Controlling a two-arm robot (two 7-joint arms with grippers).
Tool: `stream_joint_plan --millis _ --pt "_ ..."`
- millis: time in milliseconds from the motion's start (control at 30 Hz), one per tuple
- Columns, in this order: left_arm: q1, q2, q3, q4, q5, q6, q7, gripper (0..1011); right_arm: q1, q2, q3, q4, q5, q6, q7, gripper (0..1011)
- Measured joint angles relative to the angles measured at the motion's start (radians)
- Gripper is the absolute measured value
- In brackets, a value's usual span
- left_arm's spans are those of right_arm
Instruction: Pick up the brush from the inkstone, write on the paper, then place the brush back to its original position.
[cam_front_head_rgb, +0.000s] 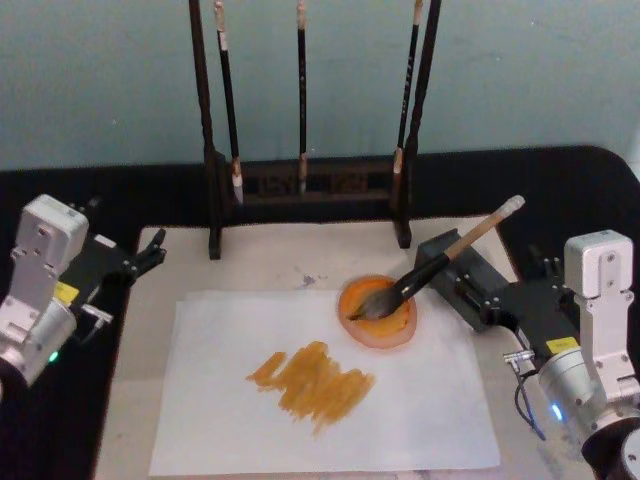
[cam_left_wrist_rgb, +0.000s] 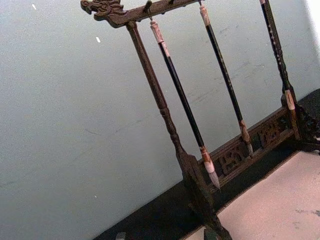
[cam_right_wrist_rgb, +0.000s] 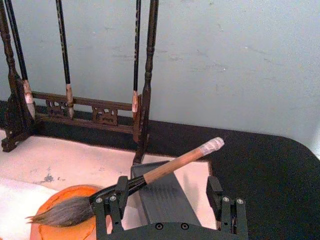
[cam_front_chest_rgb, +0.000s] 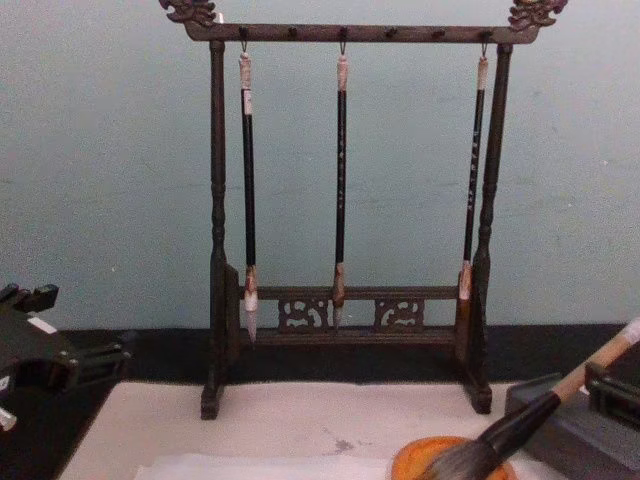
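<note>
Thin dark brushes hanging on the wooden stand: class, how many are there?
3. On the dark wooden stand: left brush, middle brush, right brush. None seems hidden.

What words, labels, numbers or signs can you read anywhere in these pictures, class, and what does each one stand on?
None can be read.
Yellow labels on the left arm and right arm: too small to read.
Pale markings down the hanging brushes: too blurred to read.
Carved panels in the rack's base rail: ornament, no legible characters.
Orange strokes on the paper: scribble, not letters.
</note>
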Motion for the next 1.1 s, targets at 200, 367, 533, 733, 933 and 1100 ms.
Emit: stream_joint_plan --millis 200,367,533,733,933,1100 --pt "0.000 0.000 0.000 0.000 0.000 0.000 0.000 1010 -0.002 -0.010 0.009 0.013 -0.005 -0.006 0.023 1000" --pt "0.000 0.000 0.000 0.000 0.000 0.000 0.000 1010 -0.002 -0.012 0.013 0.015 -0.005 -0.007 0.028 1000" --pt "0.000 0.000 0.000 0.000 0.000 0.000 0.000 1010 -0.002 -0.011 0.011 0.014 -0.005 -0.007 0.026 1000" --pt "0.000 0.000 0.000 0.000 0.000 0.000 0.000 1010 -0.001 -0.010 0.010 0.013 -0.005 -0.006 0.024 1000" --pt "0.000 0.000 0.000 0.000 0.000 0.000 0.000 1010 -0.001 -0.010 0.009 0.012 -0.005 -0.005 0.023 1000" --pt "0.000 0.000 0.000 0.000 0.000 0.000 0.000 1010 -0.001 -0.009 0.008 0.012 -0.005 -0.005 0.023 1000"
